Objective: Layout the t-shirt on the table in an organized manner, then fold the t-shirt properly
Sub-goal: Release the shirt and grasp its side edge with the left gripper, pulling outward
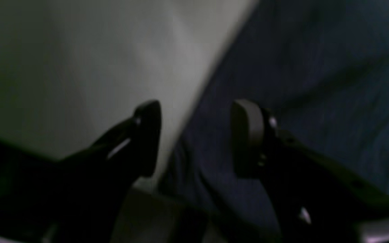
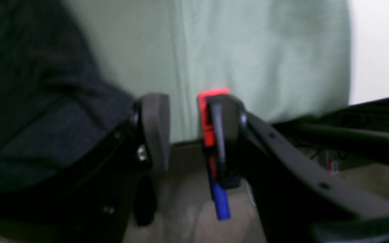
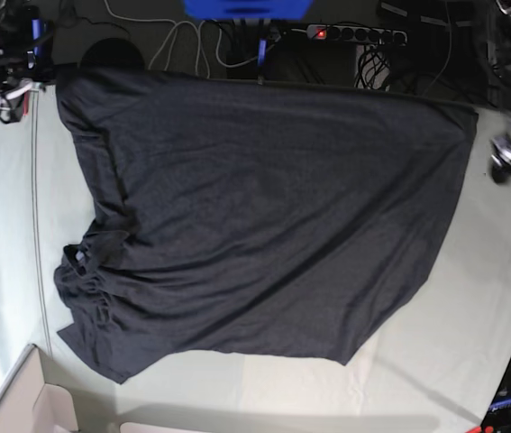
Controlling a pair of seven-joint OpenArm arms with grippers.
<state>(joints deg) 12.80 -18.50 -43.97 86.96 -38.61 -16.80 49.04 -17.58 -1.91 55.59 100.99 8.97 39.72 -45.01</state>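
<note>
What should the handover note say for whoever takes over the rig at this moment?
Left gripper: open, nothing held, over the t-shirt edge where it meets the table.
Right gripper: open, nothing held, beside the shirt near the table's far edge.
T-shirt: spread across the table, plain dark side up, one edge along the far table edge; the sleeve area on the base view's left is bunched and the outline is skewed.
Box: at the near corner, clear of the shirt.
Done: shirt roughly laid out, both grippers free of it.
Left: smooth the bunched side, square it up, then do every fold.
</note>
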